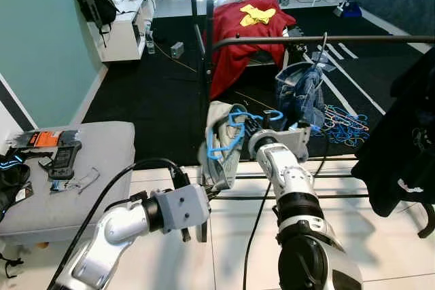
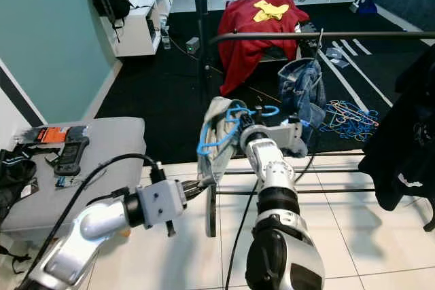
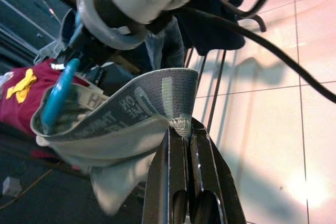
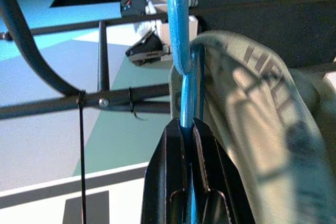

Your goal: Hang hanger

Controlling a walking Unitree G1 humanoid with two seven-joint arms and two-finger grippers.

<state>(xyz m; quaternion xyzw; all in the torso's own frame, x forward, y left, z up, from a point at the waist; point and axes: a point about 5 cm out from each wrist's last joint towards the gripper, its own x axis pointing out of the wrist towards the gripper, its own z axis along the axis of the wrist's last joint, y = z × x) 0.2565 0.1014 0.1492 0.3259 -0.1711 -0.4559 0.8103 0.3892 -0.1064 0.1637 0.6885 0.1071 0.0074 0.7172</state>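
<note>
Right gripper (image 4: pixel 188 124) clamping tight on the blue hanger (image 4: pixel 181 35), the plastic bar pinched between both black fingers. Left gripper (image 3: pixel 184 135) pinching shut on the hem of the grey garment (image 3: pixel 131 108), cloth edge caught at the fingertips. Garment draping over the hanger between the two grippers, hanger hook curling just above the right gripper. Black clothes rail (image 1: pixel 326 40) running beyond and above the right gripper, not touching the hanger. Blue denim piece (image 1: pixel 299 93) hanging just behind the right gripper; dark garment (image 1: pixel 401 147) hanging further out to its right side. Loose blue hangers (image 1: pixel 343 125) lying on the floor beyond the denim. Red-covered bed (image 1: pixel 241 32) standing well past the rail. Grey bench (image 1: pixel 88 161) sitting beside the left arm.
</note>
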